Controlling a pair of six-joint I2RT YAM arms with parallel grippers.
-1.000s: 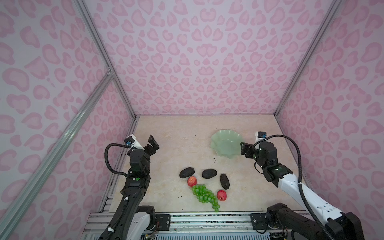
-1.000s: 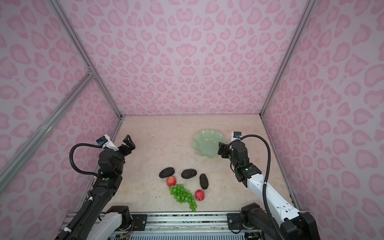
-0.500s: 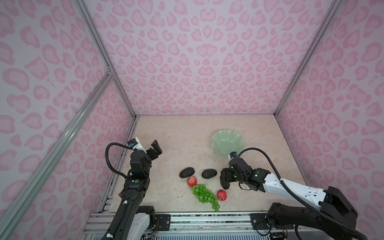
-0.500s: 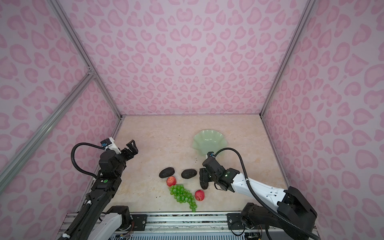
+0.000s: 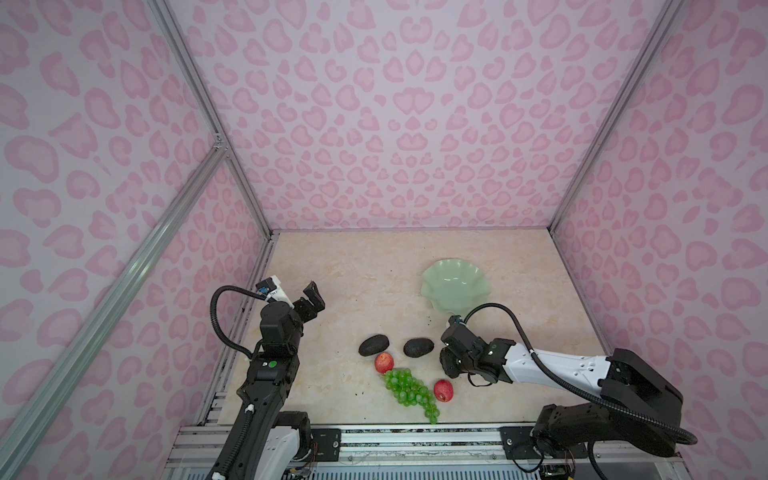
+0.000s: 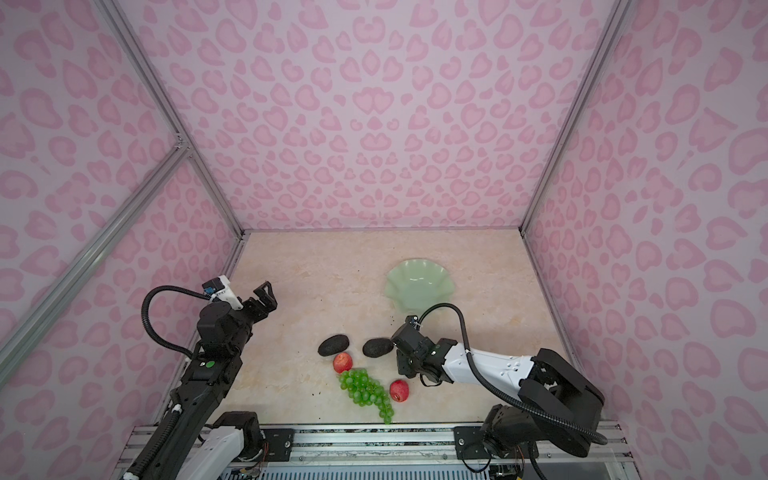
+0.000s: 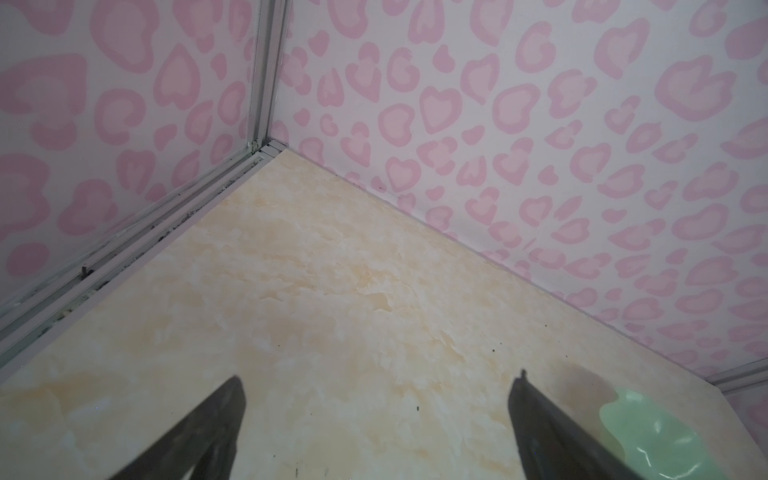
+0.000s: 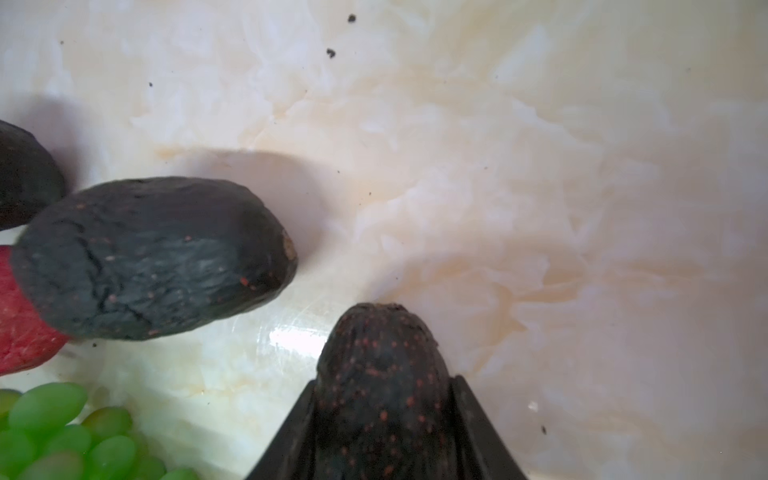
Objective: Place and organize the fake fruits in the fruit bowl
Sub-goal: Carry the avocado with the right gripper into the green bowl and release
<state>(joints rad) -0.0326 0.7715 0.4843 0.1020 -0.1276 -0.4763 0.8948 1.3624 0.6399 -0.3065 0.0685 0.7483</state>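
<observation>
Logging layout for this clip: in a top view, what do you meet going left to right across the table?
In order: left end effector → leftmost avocado → second avocado → right-hand red apple. Overlapping things left out.

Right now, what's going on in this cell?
The right gripper is down at the table, its fingers clamped on one avocado. Two more avocados, two red apples and the green grape bunch lie loose on the table. The mint-green fruit bowl holds nothing yet. The left gripper hangs open off to the left, holding nothing.
</observation>
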